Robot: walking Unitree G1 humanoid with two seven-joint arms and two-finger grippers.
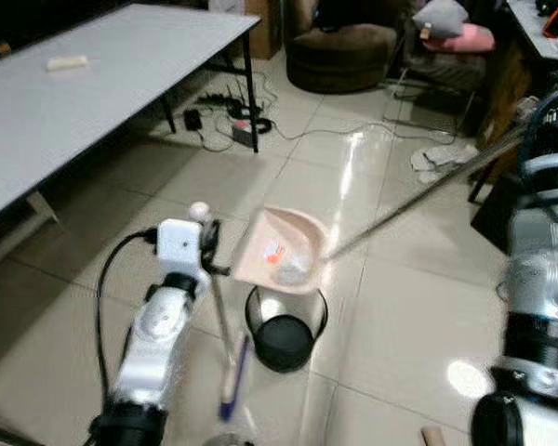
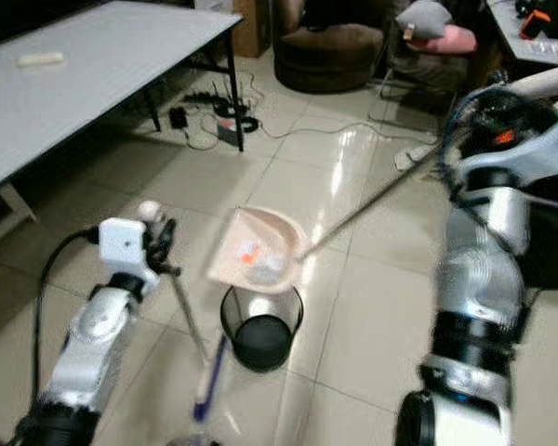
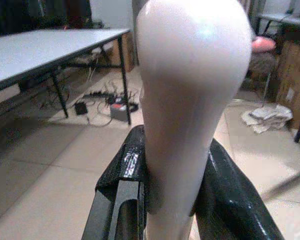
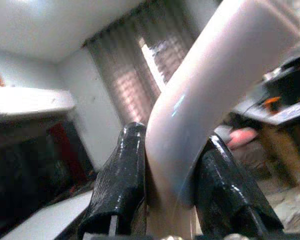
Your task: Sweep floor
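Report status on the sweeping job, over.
Left tool shut on broom handle. Right tool shut on dustpan handle. Dustpan with debris held over bin. Nothing in the way.

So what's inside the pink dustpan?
The dustpan, held over the black bin by the right gripper, holds a small orange scrap and a crumpled clear bit. The blur hides whether finer dust lies in it.

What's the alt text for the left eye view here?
A pink dustpan holding bits of debris hangs tilted over a round black bin on the tiled floor, held by its long handle, which runs up toward the right arm. The left gripper clamps a broom handle upright beside the bin; a grey table stands behind.
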